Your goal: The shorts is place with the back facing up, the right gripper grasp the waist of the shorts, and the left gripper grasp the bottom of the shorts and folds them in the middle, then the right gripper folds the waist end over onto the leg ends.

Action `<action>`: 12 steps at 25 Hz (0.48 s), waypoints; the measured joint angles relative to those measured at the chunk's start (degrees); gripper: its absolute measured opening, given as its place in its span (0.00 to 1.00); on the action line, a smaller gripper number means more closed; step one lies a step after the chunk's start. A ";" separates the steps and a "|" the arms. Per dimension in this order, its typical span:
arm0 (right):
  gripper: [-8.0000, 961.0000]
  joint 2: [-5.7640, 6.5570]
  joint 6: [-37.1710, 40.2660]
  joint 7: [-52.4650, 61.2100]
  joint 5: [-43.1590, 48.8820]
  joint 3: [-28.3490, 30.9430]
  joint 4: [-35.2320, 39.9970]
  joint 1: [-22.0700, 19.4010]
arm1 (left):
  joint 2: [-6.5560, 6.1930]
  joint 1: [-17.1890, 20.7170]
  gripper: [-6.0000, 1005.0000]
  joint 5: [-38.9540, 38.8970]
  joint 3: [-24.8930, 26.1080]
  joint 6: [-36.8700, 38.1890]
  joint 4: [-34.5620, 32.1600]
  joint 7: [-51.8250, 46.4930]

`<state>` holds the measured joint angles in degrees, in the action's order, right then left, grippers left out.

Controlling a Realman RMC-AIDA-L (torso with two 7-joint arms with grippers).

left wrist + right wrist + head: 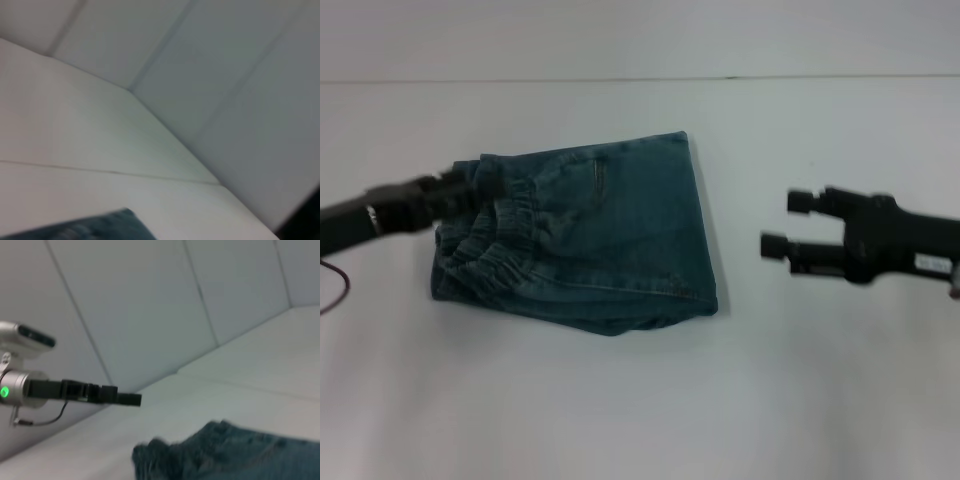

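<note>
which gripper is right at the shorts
The left gripper, at the ruffled waist of the shorts; the right gripper hangs apart, jaws open.

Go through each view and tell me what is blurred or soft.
Head view: the right gripper and left gripper are smeared, while the shorts stay fairly crisp. Left wrist view: soft throughout, with only a denim corner showing. Right wrist view: the denim is fuzzy.

I see faded blue shorts (610,240) with pale patches on a white counter (640,400). Both grippers are black; the left arm shows a green light (5,392).
</note>
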<state>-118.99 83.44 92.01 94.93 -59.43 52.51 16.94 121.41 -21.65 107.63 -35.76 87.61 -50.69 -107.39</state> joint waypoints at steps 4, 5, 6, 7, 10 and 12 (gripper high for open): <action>0.95 0.16 5.72 -0.68 5.97 3.10 0.16 -0.70 | 0.11 0.36 0.93 1.04 -0.40 6.42 1.48 3.65; 0.95 0.22 7.05 -0.68 7.60 3.87 0.37 -0.65 | 0.11 0.50 0.93 1.25 -0.39 7.43 1.75 4.44; 0.95 0.26 8.59 -0.66 9.26 4.57 0.62 -0.50 | 0.11 0.59 0.93 1.37 -0.39 8.29 1.96 5.12; 0.95 0.28 9.62 -0.59 10.29 5.22 0.80 -0.37 | 0.08 0.69 0.93 1.45 -0.40 9.25 2.14 5.85; 0.95 0.35 12.30 -0.27 12.50 6.80 1.79 -0.04 | -0.07 0.75 0.93 1.79 -0.97 11.50 2.73 7.33; 0.95 0.41 13.02 -0.13 13.02 7.24 2.36 0.04 | -0.30 0.56 0.93 2.57 -1.76 12.75 3.05 7.75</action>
<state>-118.59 96.46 91.88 107.96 -52.19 54.87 16.98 121.11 -21.09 110.20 -37.52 100.35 -47.65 -99.63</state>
